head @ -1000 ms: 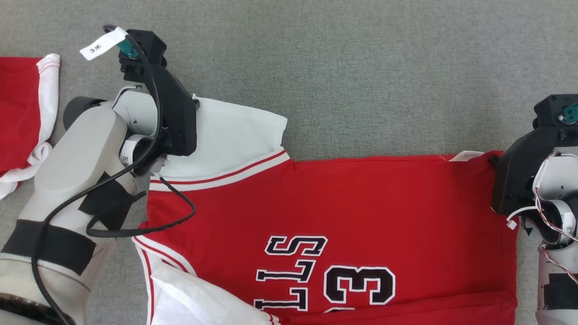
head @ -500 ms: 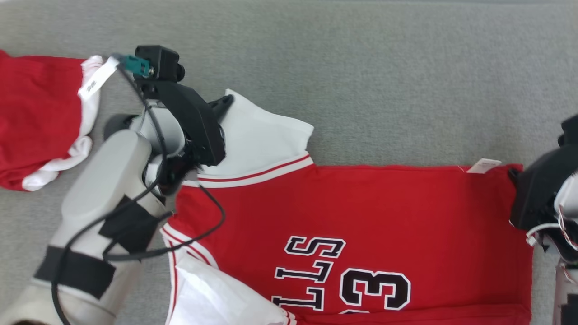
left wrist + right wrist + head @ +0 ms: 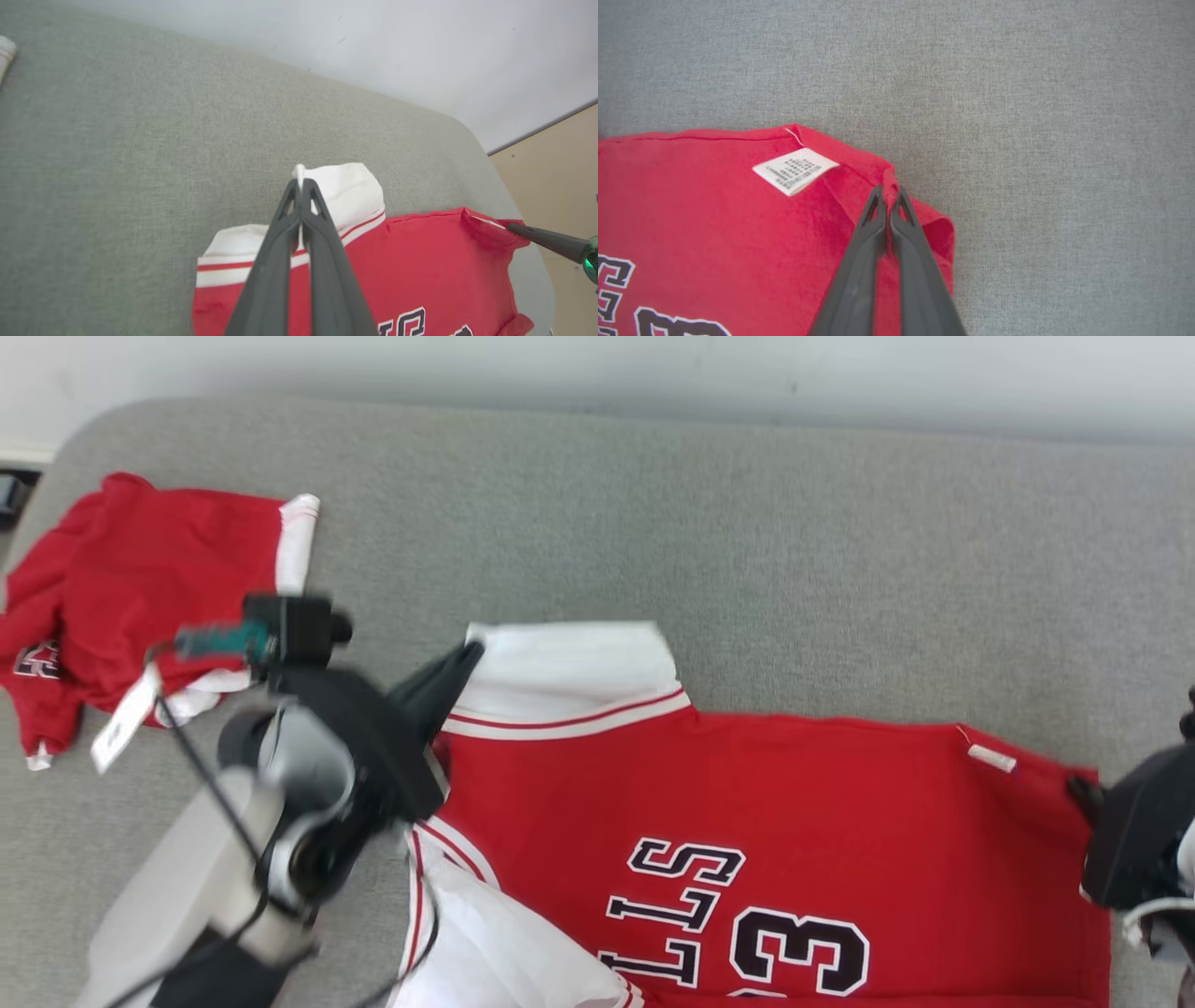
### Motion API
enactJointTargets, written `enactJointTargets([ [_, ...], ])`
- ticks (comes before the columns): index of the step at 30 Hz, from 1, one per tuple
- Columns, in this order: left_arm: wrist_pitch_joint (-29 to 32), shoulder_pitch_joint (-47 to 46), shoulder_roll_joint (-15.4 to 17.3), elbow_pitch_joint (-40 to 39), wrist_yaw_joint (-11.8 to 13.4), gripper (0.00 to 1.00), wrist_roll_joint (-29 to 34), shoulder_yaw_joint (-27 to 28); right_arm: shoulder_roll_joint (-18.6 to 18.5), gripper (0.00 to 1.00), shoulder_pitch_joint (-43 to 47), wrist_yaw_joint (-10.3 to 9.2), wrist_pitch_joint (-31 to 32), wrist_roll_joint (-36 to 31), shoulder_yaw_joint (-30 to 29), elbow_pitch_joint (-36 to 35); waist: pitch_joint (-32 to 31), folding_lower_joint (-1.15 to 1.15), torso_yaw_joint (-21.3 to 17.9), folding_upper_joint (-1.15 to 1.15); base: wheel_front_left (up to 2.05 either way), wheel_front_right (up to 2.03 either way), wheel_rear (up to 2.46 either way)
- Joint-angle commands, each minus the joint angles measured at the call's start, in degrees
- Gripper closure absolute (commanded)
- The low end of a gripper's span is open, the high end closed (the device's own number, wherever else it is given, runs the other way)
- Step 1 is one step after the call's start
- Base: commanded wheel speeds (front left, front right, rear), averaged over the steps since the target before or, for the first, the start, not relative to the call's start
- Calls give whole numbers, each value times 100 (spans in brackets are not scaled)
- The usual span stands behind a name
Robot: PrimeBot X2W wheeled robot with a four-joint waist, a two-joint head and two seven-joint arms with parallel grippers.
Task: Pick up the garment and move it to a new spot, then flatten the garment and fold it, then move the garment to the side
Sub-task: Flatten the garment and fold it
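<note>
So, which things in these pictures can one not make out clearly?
Jersey: head view, its lower part and lettering are cut off by the bottom edge.
Label: right wrist view, print too small to read.
Left gripper: head view, blurred; the white tag beside it is unreadable.
Right gripper: head view, mostly cut off by the right edge.
Second red garment: head view, its print is partly hidden by folds.
</note>
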Motion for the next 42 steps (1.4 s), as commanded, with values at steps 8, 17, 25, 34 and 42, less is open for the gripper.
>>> enactJointTargets([
  [8, 8, 1581, 520, -1337, 596, 100, -241, 117, -16, 100, 691, -2, 0, 162, -155, -180, -353, 0, 120, 0, 0, 0, 0],
  [17, 73, 2510, 840, -2021, 976, 100, -325, 94, -15, 100, 1130, -2, 33, 88, -133, -205, -594, 0, 163, 0, 0, 0, 0],
  [25, 71, 2988, 916, -2315, 1125, 100, -500, 108, -16, 100, 1257, -2, 38, -175, -36, -191, -722, 0, 170, 0, 0, 0, 0],
  [34, -5, 3350, 932, -2495, 1174, 100, -683, 168, -16, 100, 1288, -2, 28, -198, -185, -202, -823, 0, 261, 0, 0, 0, 0],
  [42, -30, 3553, 891, -2429, 1232, 100, -762, 151, -15, 100, 1488, -2, 182, -5, -315, -289, -880, 0, 344, 0, 0, 0, 0],
])
